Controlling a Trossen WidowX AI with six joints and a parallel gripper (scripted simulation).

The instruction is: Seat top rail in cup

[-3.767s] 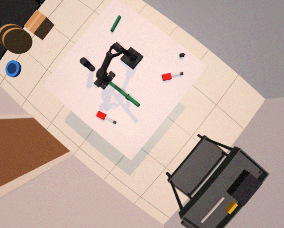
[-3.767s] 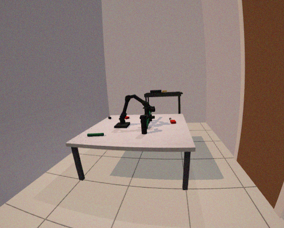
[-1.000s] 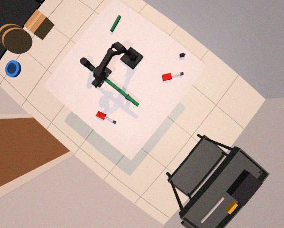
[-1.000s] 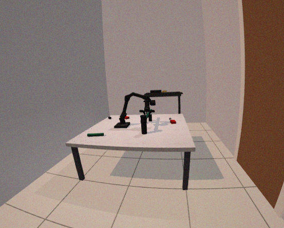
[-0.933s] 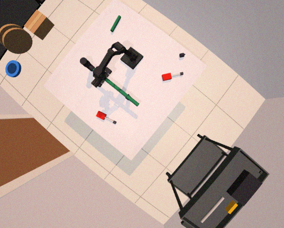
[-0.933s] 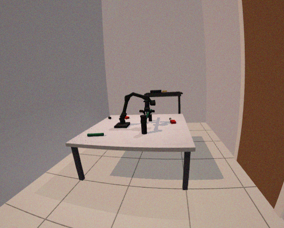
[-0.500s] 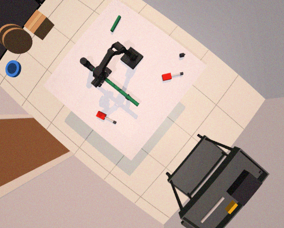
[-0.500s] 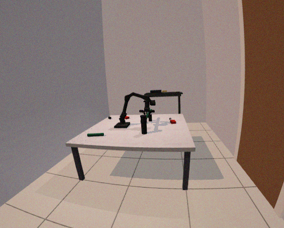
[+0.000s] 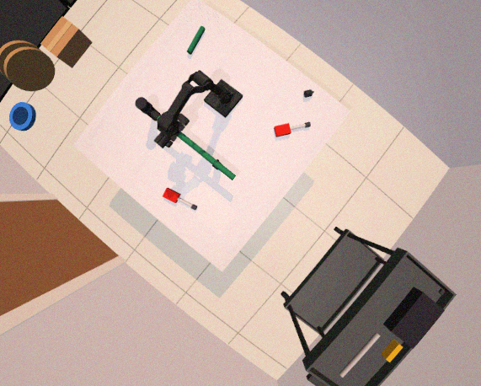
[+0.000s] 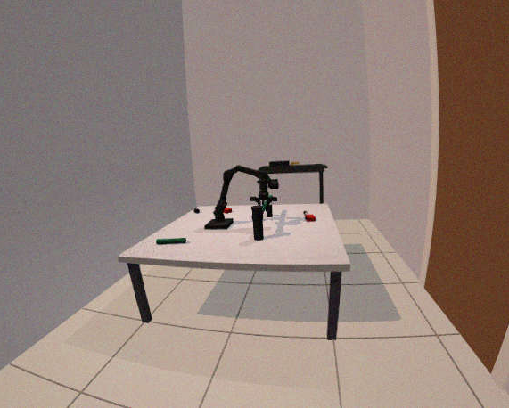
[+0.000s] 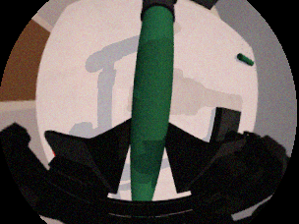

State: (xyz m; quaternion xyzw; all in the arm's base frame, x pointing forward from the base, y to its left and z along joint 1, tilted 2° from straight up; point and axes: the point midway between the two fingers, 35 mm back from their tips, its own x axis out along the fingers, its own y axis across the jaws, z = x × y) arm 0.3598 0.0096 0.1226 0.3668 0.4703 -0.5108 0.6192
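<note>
The green rail [image 9: 198, 147] [image 11: 154, 74] slopes across the table, through the loop cap [image 9: 216, 163]. My gripper [image 11: 148, 122] is shut on the rail, with a fingertip on either side of it. The big black post [image 9: 141, 104] [image 10: 258, 224] stands upright beyond the gripper. The dark rail-end cup [image 9: 153, 113] [image 11: 158, 2] is on the post's side facing the rail. In the wrist view the rail's far end meets the cup and its tip is hidden by the rim. How deep it sits cannot be told. The brace band cannot be made out separately from the post.
The arm's base [image 9: 223, 98] [image 10: 218, 224] stands beside the rail. A short green rod [image 9: 195, 40] [image 10: 171, 240] [image 11: 245, 59] lies apart on the table. Two red-headed tools [image 9: 282, 130] [image 9: 171, 195] and a small black part [image 9: 308, 93] [image 10: 196, 210] also lie there.
</note>
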